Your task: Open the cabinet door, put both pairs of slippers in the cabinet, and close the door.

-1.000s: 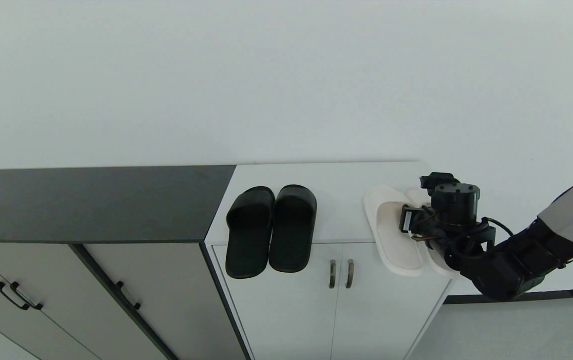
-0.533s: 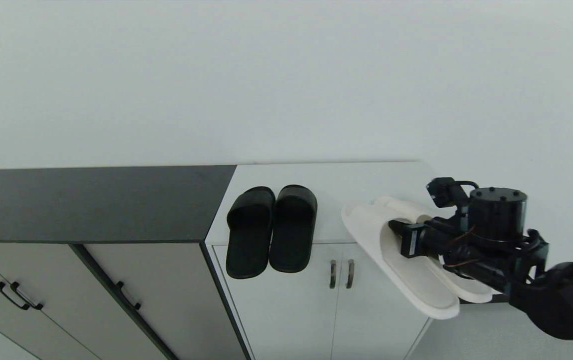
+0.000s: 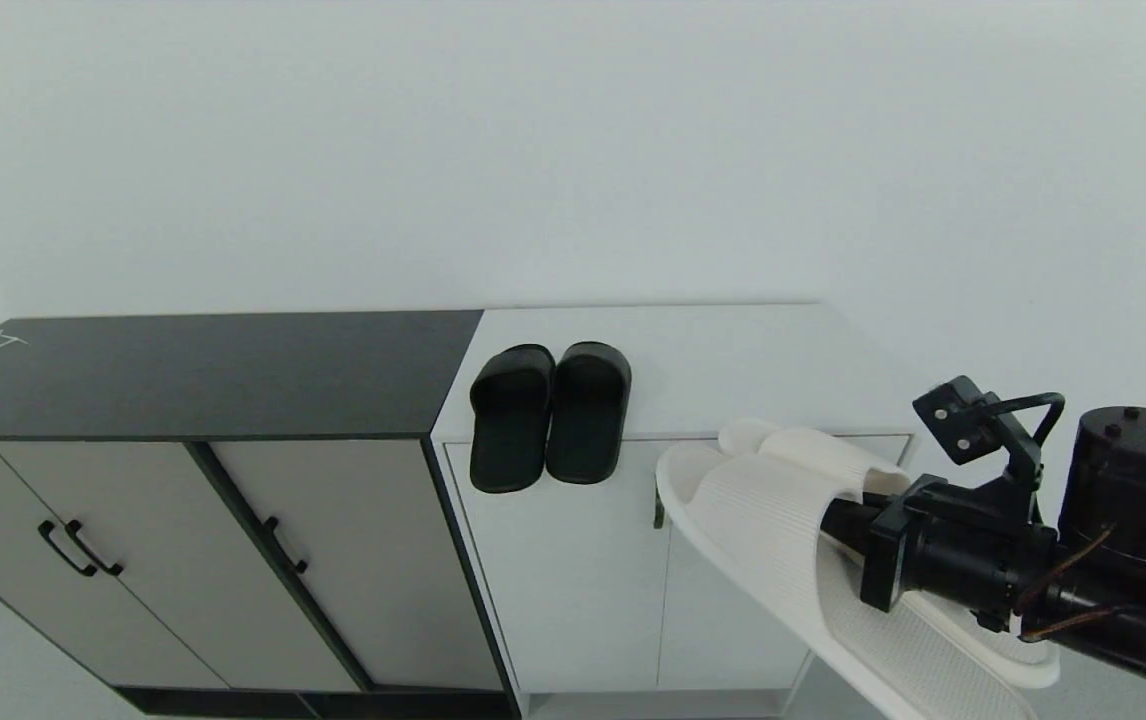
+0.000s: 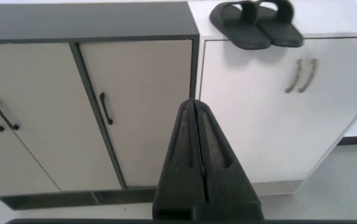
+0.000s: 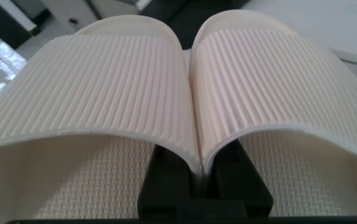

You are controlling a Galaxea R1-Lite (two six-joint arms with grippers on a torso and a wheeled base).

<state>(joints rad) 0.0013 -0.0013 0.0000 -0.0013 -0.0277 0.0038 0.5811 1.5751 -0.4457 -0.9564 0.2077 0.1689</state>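
The pair of white slippers (image 3: 768, 505) hangs in the air in front of the white cabinet (image 3: 723, 360), off its right front corner. My right gripper (image 3: 836, 520) is shut on the two inner strap edges, pinched together (image 5: 201, 169); the ribbed straps of the white slippers (image 5: 134, 87) arch over it. The black slippers (image 3: 548, 412) lie side by side on the cabinet top, heels over the front edge, and show as black slippers (image 4: 257, 17) from the left wrist. Both white doors are closed, with door handles (image 4: 301, 74) at the middle. My left gripper (image 4: 195, 107) is shut and empty, low before the cabinets.
A grey cabinet with a black top (image 3: 193, 370) adjoins the white one on the left, its doors with black handles (image 3: 78, 548) closed. A plain wall rises behind. Open floor lies in front of the cabinets (image 4: 352, 180).
My right gripper has lifted the white slippers off the cabinet top and drawn them back and to the right, clear of the edge. The head camera has also pulled back.
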